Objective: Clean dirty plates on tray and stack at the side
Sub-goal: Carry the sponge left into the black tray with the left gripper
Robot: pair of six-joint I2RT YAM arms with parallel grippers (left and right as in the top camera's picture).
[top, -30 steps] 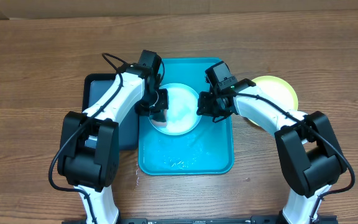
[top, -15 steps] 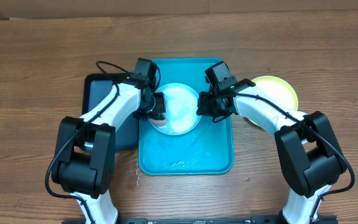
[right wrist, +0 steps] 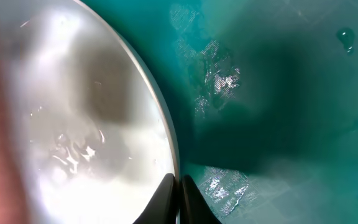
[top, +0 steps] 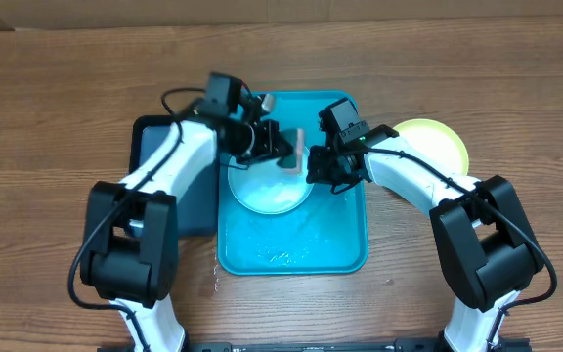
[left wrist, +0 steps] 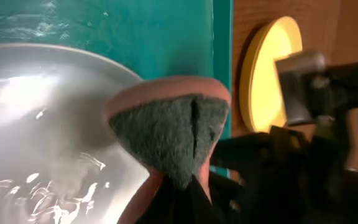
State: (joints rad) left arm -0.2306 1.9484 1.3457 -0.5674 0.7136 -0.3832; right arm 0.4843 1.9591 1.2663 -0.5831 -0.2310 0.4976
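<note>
Left hand has swung from the plate's left rim to its far edge and is clamped on sponge. Plate sits in tray. Looks like light, stiff plastic, wet so likely slippery; rim is the only grip. Right hand is closed, pinching that rim. Yellow plate lies on worktop, right of tray.
</note>
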